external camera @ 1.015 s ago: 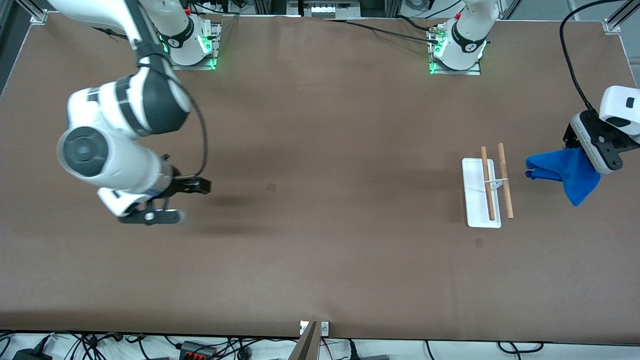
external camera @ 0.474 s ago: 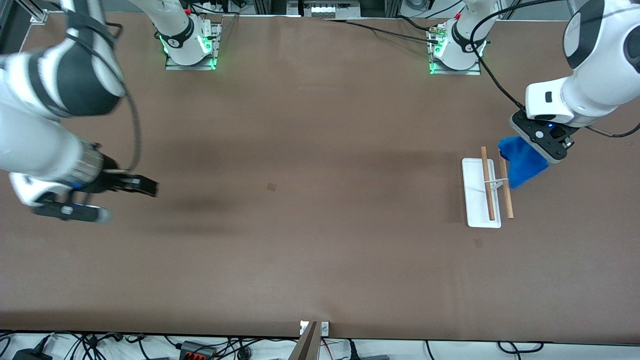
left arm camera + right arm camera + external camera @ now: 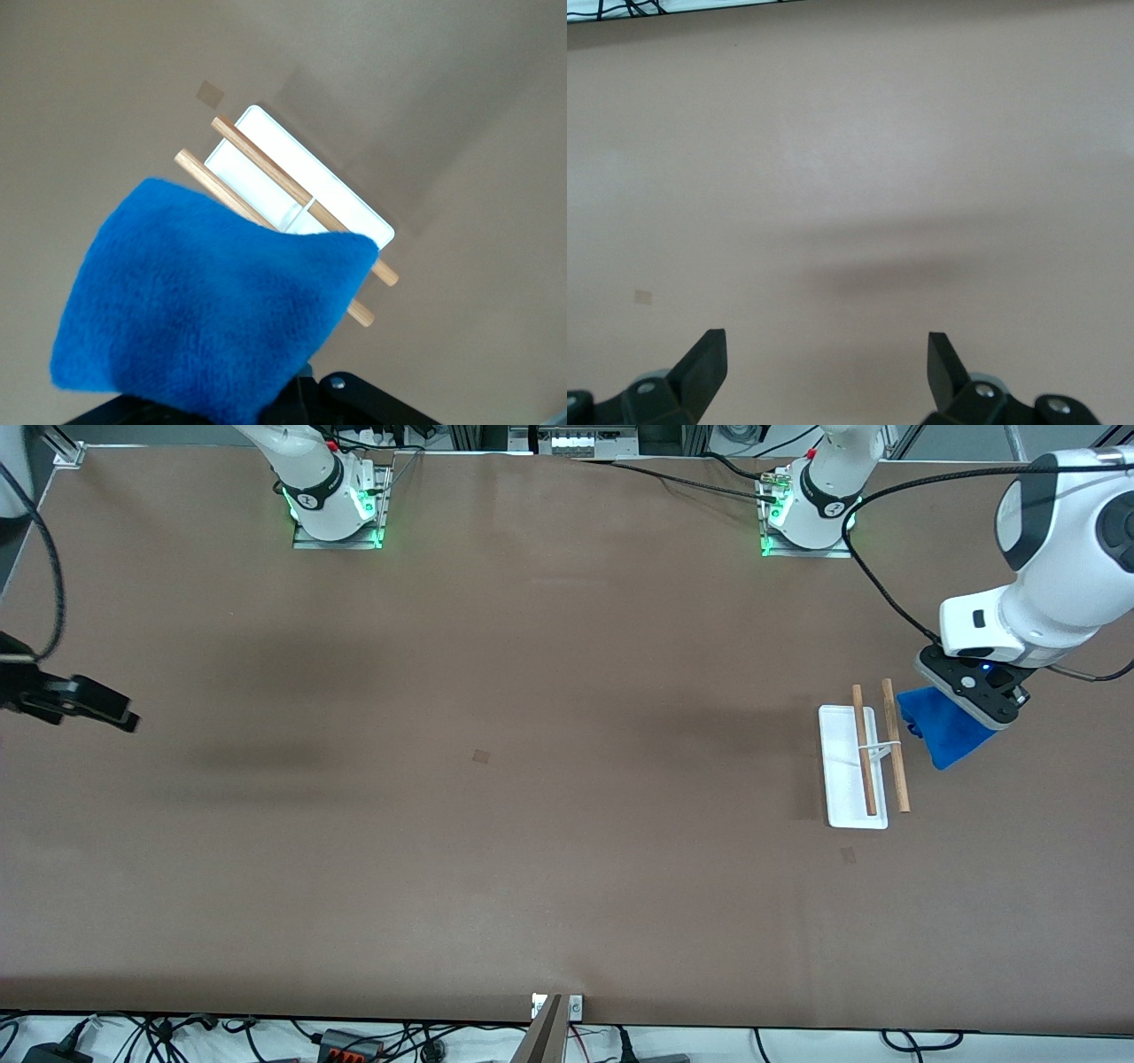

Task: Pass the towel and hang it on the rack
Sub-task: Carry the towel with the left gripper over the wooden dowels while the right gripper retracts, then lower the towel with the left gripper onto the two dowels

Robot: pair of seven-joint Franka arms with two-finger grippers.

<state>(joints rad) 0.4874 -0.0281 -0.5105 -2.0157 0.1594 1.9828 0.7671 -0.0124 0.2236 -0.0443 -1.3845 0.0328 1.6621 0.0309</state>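
The rack (image 3: 852, 802) stands toward the left arm's end of the table, with a flat white base and two light-brown rods (image 3: 895, 746) on thin white supports. My left gripper (image 3: 967, 691) is shut on a blue towel (image 3: 943, 733). The towel hangs just beside the rack's outer rod, on the side away from the right arm. In the left wrist view the towel (image 3: 213, 301) covers the jaws and part of the rods (image 3: 266, 164); the base (image 3: 350, 199) shows past them. My right gripper (image 3: 84, 701) is open and empty at the right arm's end of the table, with only bare table between its fingers (image 3: 704, 359).
The brown table (image 3: 532, 824) carries only the rack. Two small dark patches mark the surface, one mid-table (image 3: 481, 756) and one just nearer the front camera than the rack (image 3: 848, 855). Cables lie past the table's near edge.
The left gripper swung the towel in from the table's end to the rack's outer rod, then drew back slightly. The right arm moved away to its own end of the table.
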